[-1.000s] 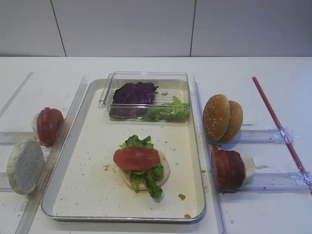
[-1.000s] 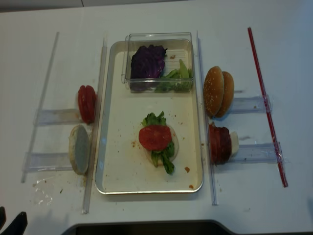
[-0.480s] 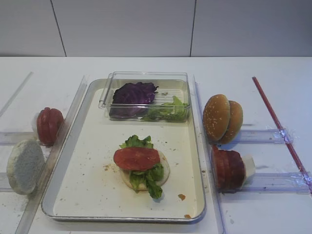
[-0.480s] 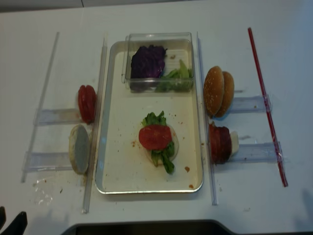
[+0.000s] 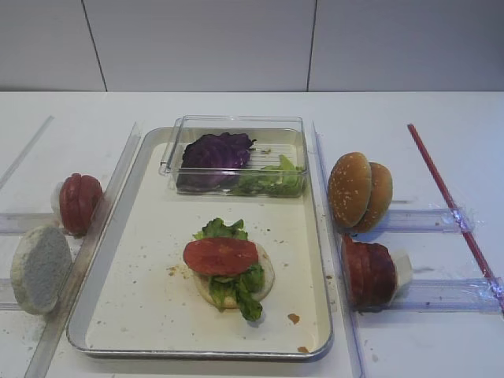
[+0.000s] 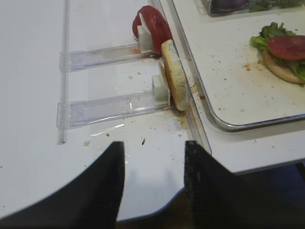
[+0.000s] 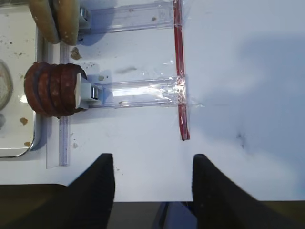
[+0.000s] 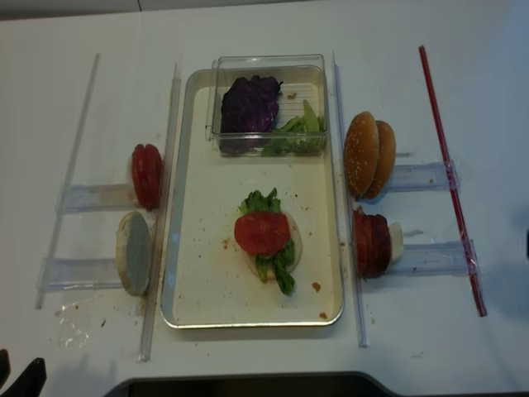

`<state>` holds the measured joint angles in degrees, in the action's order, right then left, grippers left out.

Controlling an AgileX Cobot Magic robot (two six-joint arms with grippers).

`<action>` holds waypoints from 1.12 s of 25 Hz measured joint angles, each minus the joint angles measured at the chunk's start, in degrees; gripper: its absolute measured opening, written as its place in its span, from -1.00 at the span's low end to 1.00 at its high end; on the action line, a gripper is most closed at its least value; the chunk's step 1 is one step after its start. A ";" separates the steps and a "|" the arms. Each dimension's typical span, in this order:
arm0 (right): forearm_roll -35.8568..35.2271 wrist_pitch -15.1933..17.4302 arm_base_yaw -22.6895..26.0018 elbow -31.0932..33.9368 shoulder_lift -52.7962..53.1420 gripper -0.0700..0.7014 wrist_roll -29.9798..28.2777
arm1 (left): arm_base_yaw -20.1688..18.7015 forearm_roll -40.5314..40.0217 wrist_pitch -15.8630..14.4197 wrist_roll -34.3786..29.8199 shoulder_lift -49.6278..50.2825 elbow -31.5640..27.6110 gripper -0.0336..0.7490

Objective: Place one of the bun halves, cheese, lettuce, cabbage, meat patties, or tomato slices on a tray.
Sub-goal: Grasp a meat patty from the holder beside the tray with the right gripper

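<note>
Between placements: bun half, lettuce, tomato slice [image 5: 221, 255] stacked mid tray [image 5: 142, 315]. Right tool [image 7: 153, 191] spread, empty, near edge; left tool [image 6: 152, 183] likewise spread. Next: reaching for meat patties [image 7: 51, 89] right of tray.

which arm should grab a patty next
Right. The patties stand just outside the tray's right rim, in front of the open right gripper. The left gripper, also open, faces a tomato and bun.

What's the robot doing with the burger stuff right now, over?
Both grippers open, empty: left gripper hovering near the pale bun half, right gripper near the meat patties. Tray holds bun, lettuce, tomato slice. Nothing in the way.
</note>
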<state>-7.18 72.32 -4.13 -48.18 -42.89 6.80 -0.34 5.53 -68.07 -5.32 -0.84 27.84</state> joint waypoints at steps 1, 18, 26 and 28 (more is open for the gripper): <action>-0.24 -0.11 0.00 -0.75 -1.52 0.22 0.00 | 0.00 0.00 0.00 0.00 0.00 0.00 -0.19; -11.85 -0.47 0.00 -3.09 -13.70 0.23 -0.89 | 0.00 0.00 0.00 0.00 0.00 0.00 -0.19; -14.11 -2.25 -8.06 -3.24 -18.61 0.23 0.71 | 0.00 0.00 0.00 0.00 0.00 0.00 -0.19; -11.75 -3.27 -13.42 -4.32 -20.75 0.23 4.15 | 0.00 0.00 0.00 0.00 0.00 0.00 -0.19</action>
<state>-18.92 69.05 -17.55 -52.50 -63.64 10.95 -0.34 5.53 -68.07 -5.32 -0.84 27.84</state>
